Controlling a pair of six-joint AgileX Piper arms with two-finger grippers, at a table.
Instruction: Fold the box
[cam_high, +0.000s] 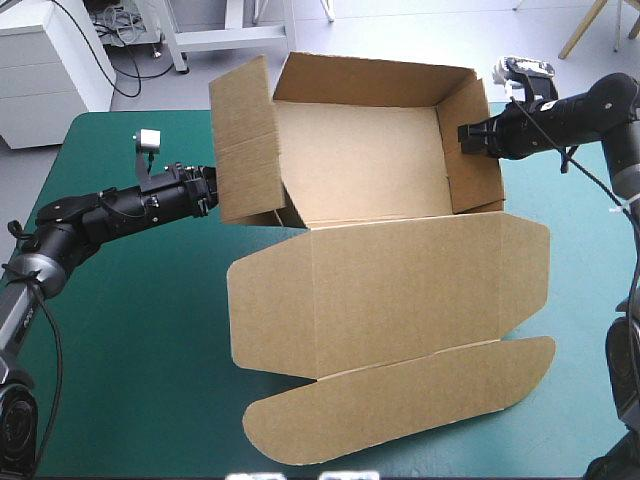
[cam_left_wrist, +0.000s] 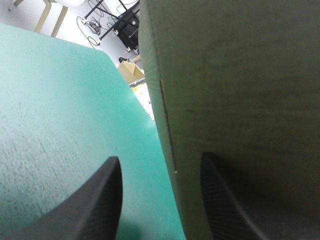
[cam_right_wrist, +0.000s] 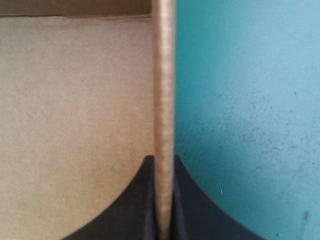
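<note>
The brown box stands on the far half of the table as an open tray. Its lid lies flat toward the front edge. Its left wall panel stands up and leans outward. My left gripper is right beside that panel. In the left wrist view the left gripper is open, with the panel close ahead and its edge between the fingers. My right gripper is shut on the right wall. In the right wrist view the right gripper pinches the board's edge.
The lid's rounded tuck flap reaches close to the table's front edge. Bare teal-green cover shows left of the box, and a narrower strip to its right.
</note>
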